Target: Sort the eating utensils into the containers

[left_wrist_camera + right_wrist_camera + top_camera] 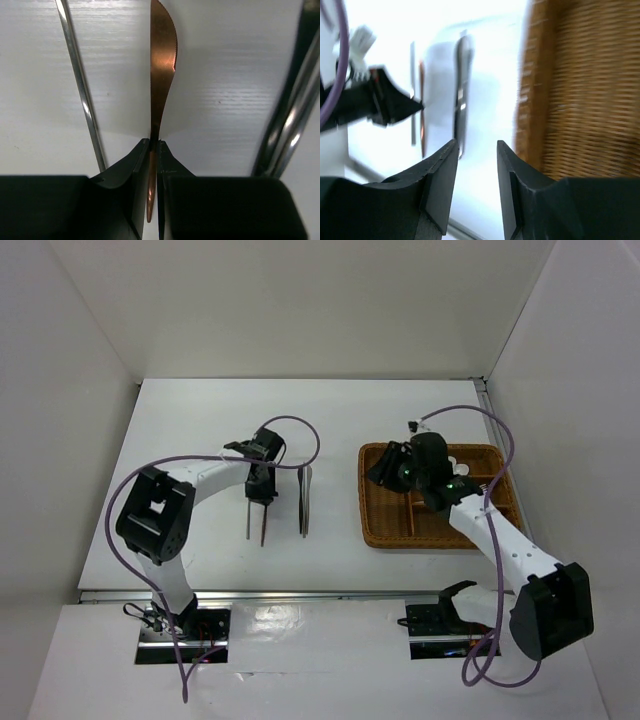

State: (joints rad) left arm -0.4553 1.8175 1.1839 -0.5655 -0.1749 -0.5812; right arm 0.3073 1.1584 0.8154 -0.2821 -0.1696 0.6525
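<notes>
L gripper [154, 142] jaws pinching copper knife [162, 65] on its handle; long axis vertical in L wrist view, serrated blade tip toward top of frame; in top view knife sits left of centre, tip toward top edge; thin silver utensil [80, 85] beside it at left, silver pieces [292, 115] at right edge; R gripper [476, 150] jaws spread, nothing between, at left rim of wicker tray [580, 90], right half of top view.

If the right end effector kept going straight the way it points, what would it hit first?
Probably the white table, between the wicker tray rim and the silver utensil; depth is unclear in this blurred view.
</notes>
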